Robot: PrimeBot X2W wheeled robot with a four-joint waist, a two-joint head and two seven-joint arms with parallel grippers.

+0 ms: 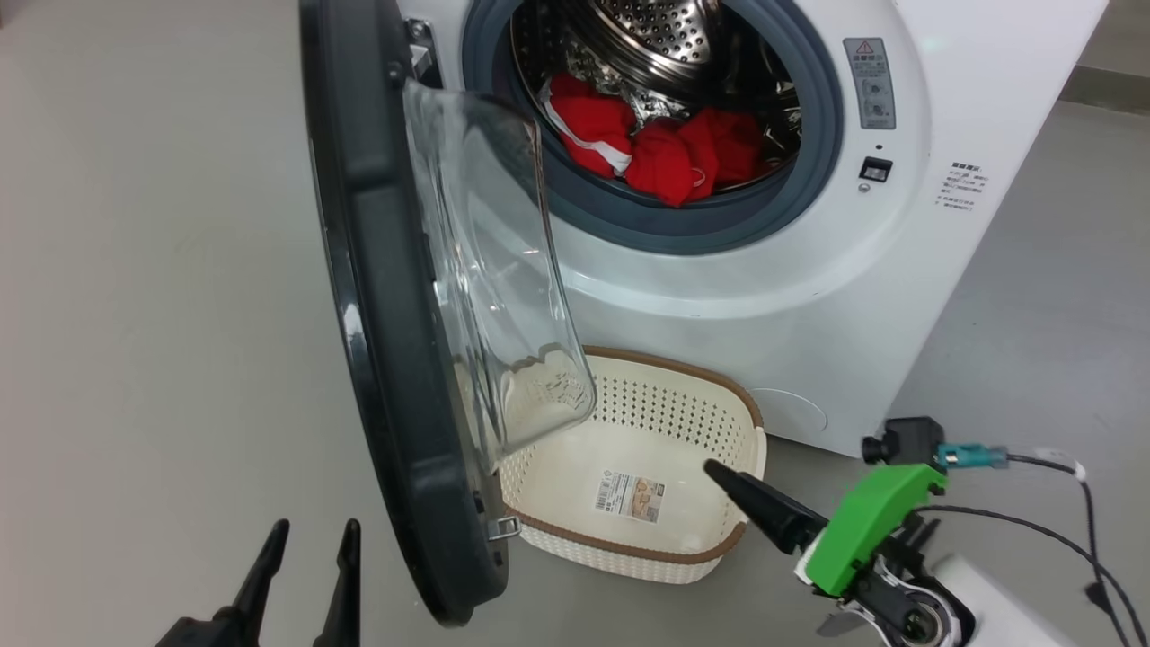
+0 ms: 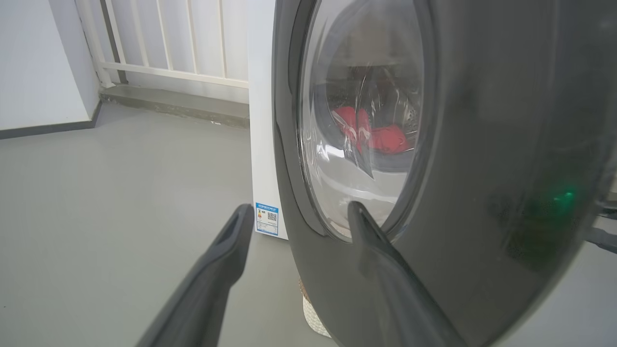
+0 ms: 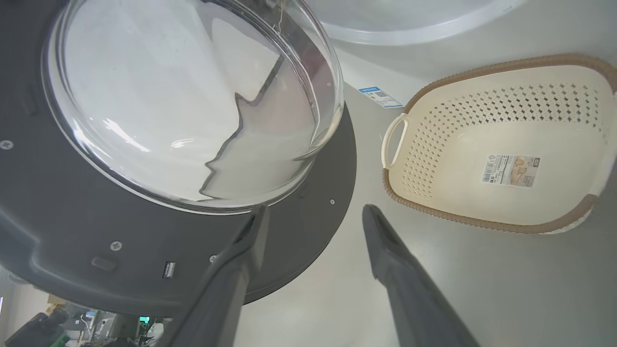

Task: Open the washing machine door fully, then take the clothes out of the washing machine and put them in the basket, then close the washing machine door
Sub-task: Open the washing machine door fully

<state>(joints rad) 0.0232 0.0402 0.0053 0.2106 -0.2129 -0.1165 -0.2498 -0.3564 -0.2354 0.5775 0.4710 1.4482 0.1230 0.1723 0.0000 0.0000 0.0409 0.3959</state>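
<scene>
Washing machine (image 1: 809, 296): on the floor (image 1: 135, 270), drum exposed.
Washing machine door (image 1: 377, 296): swung wide, so opening looks done!
Basket (image 1: 665, 404): on the floor at the machine's foot, empty.
Clothes (image 1: 665, 153): red heap in the drum, none moved; closing comes last.
Left tool (image 1: 316, 530), right tool (image 3: 316, 212): both spread, empty.
Basket sticker (image 1: 629, 496): print unreadable.

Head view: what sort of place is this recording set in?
Probably a laundry corner, perhaps a test room: a white front-loading washing machine stands on a bare grey floor, a basket before it, a white railing beyond.
</scene>
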